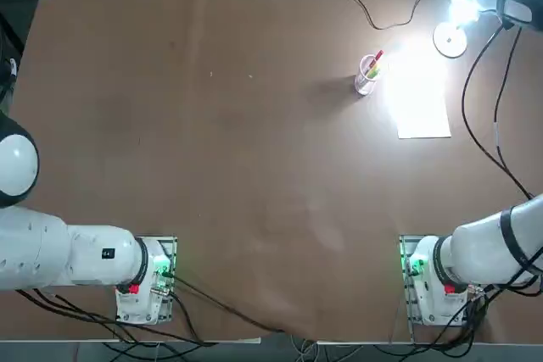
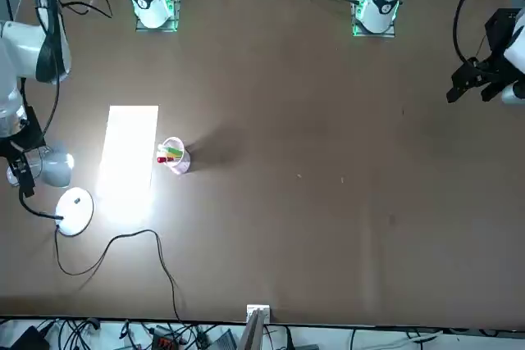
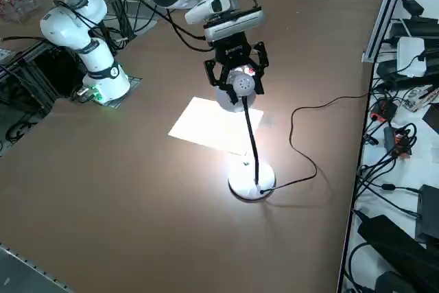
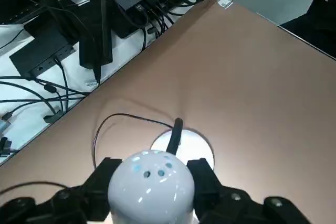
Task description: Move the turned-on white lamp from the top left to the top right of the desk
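Note:
The white lamp stands with its round base (image 1: 450, 40) on the brown desk (image 1: 212, 142), in the far right corner as the top view shows it. Its head (image 3: 241, 84) glows and throws bright light down onto the desk. My right gripper (image 3: 239, 84) is shut on the head, one black finger (image 4: 106, 176) on each side of the white dome (image 4: 149, 182). The dark neck (image 3: 251, 138) runs from the head down to the base (image 3: 252, 182). In the front view the lamp head (image 2: 57, 170) and base (image 2: 74, 211) show at the left.
A white paper sheet (image 1: 422, 99) lies lit beside the base. A small clear cup with red-tipped pens (image 1: 367, 74) stands just left of it. The lamp's thin black cord (image 1: 382, 19) trails off the far edge. Cables and power gear (image 3: 405, 101) line the shelf beyond.

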Motion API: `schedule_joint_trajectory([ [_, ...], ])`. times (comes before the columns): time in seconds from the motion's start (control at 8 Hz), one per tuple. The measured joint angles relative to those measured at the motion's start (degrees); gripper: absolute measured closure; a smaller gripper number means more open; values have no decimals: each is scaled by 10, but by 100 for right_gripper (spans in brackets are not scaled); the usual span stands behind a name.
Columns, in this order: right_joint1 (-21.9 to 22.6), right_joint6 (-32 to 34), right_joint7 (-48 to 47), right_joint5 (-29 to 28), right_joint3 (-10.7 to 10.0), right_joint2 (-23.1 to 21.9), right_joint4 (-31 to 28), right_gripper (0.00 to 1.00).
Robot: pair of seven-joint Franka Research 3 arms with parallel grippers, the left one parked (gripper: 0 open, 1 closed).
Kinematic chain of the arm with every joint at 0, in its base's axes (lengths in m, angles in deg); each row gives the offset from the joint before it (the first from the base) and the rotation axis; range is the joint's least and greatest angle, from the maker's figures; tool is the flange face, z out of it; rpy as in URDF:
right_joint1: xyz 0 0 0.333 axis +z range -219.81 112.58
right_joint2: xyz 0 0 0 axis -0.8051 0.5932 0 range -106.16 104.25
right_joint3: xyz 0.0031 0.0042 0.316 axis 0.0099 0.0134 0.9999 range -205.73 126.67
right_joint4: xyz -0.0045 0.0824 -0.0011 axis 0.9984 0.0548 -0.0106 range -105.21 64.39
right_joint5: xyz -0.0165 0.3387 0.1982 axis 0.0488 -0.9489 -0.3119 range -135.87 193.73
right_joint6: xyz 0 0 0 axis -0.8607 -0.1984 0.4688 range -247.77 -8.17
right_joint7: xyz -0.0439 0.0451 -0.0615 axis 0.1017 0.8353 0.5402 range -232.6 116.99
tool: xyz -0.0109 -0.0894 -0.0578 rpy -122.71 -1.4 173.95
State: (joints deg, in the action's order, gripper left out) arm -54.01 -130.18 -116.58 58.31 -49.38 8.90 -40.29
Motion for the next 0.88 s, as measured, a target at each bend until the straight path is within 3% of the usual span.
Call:
schedule_joint_trajectory([
  [0.38, 0, 0, -1, 0, 0, 0, -1, 26],
  [0.62, 1, -1, -15, 0, 0, 6, -3, 2],
  [0.88, 1, -4, -20, 0, 0, 9, -3, 2],
])
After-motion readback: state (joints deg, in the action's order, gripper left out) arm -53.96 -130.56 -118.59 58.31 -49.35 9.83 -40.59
